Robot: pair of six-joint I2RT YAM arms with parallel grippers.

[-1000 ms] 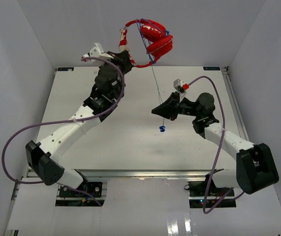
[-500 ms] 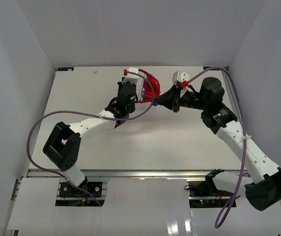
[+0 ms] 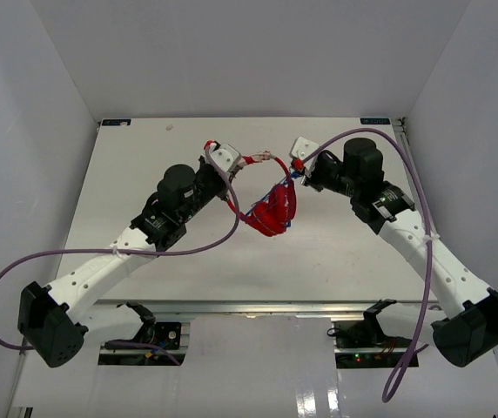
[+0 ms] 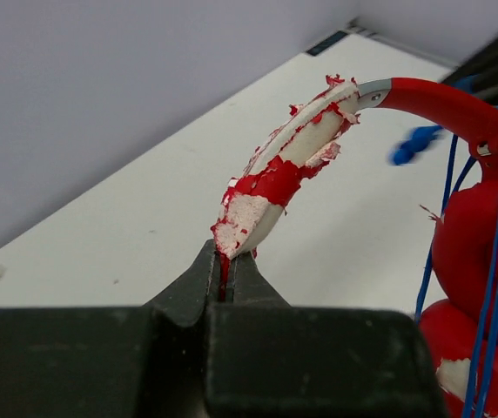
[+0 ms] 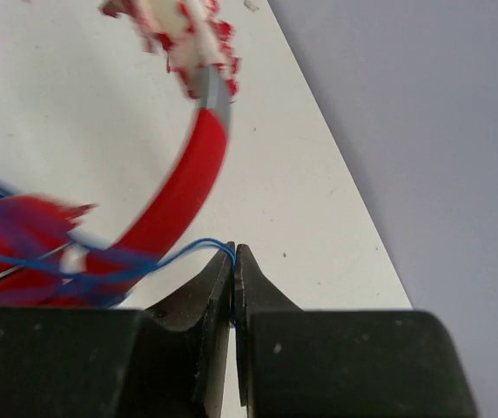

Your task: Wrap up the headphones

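Headphones are held above mid-counter in top view, between both arms. Left pincer is at the headband's middle, right pincer just right of the earcups.

Left wrist view: left pincer clenched on the middle of the flaking red/white headband. Blue cable strands cross the earcup at right.

Right wrist view: right pincer clenched on the thin cable, w/ blurred headband arcing off to the far left.

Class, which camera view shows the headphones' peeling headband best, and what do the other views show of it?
Left wrist view: the headband is close and sharp, its flaking red cover and white padding clear, the left hand shut on its middle. Top external shows it small; right wrist shows it blurred at the top.
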